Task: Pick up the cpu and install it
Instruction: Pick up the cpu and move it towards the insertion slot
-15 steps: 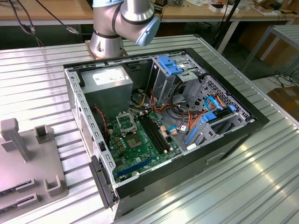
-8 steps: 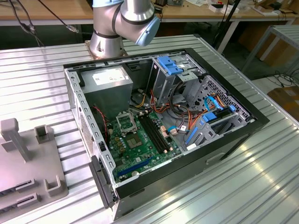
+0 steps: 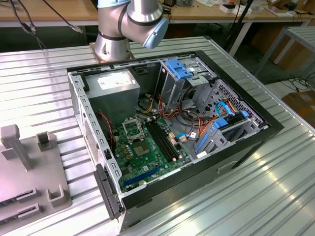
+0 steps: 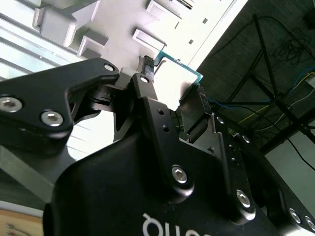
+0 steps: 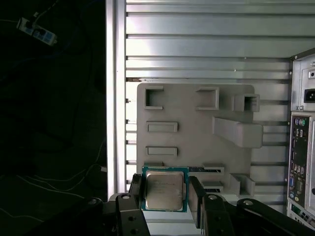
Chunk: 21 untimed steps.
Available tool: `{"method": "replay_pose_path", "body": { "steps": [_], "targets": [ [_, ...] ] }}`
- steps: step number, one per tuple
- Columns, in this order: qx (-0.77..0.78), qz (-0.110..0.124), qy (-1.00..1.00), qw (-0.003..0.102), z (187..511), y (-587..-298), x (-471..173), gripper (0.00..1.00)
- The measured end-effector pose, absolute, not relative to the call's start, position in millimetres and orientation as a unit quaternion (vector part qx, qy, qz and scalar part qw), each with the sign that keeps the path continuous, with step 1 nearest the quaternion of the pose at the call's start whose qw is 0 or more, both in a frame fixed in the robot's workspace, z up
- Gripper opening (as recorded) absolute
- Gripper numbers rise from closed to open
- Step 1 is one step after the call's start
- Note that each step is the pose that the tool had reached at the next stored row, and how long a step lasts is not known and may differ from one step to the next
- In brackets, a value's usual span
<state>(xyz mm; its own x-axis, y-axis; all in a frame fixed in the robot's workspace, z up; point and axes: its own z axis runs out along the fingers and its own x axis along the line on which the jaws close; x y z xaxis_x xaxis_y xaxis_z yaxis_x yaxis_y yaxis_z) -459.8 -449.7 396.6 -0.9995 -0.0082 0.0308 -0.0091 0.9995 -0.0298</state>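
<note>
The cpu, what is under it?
In the first wrist view, the grey tray lies below the cpu, which the gripper holds by its sides. The tray's part right beneath the chip is covered.

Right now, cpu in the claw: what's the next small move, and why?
Probably translate toward the open case: the claw looks shut on the cpu, apparently held above the grey fixture, and the socket sits inside that case.

You have nothing here that reads clearly. The cpu (image 5: 165,189) carries fine rows of print on its metal face, too small to make out. In the second wrist view, white lettering on the body of the gripper (image 4: 170,86) is cut off at the frame edge. The power supply (image 3: 112,83) bears a pale label, illegible.
</note>
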Motion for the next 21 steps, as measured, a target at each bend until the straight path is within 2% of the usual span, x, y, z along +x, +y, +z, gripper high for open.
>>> {"method": "replay_pose_path", "body": {
  "steps": [21],
  "targets": [
    [0.004,0.013,-1.000,0.015,397.9,-449.7,-452.2,0.47]
  ]
}}
